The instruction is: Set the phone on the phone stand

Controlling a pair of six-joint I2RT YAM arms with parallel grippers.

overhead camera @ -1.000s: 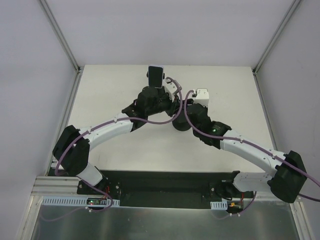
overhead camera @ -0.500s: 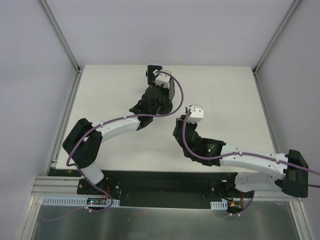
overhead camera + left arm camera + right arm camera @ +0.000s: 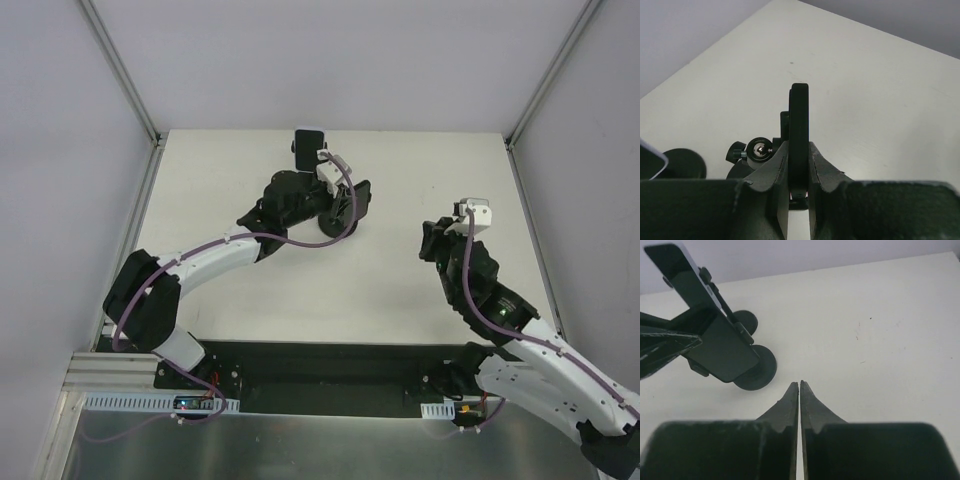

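My left gripper (image 3: 798, 145) is shut on the phone (image 3: 799, 112), a dark slab with rounded corners, seen edge-on. It holds it against the cradle of the phone stand, whose ball joint (image 3: 759, 149) shows just behind. In the right wrist view the phone (image 3: 722, 352) sits tilted above the stand's round black base (image 3: 760, 374). From above, the left gripper (image 3: 345, 202) is over that base (image 3: 335, 228). My right gripper (image 3: 799, 383) is shut and empty, over bare table to the right of the stand (image 3: 432, 240).
A second dark slab with a pale edge (image 3: 308, 148) stands upright at the back, just behind the stand. It also shows in the right wrist view (image 3: 677, 272) above a second round foot (image 3: 746, 320). The white table (image 3: 230, 180) is walled on three sides.
My right arm has pulled away from the stand, back and to the right. My left arm has shifted at the stand and still grips the phone. The slab at the back has not moved.
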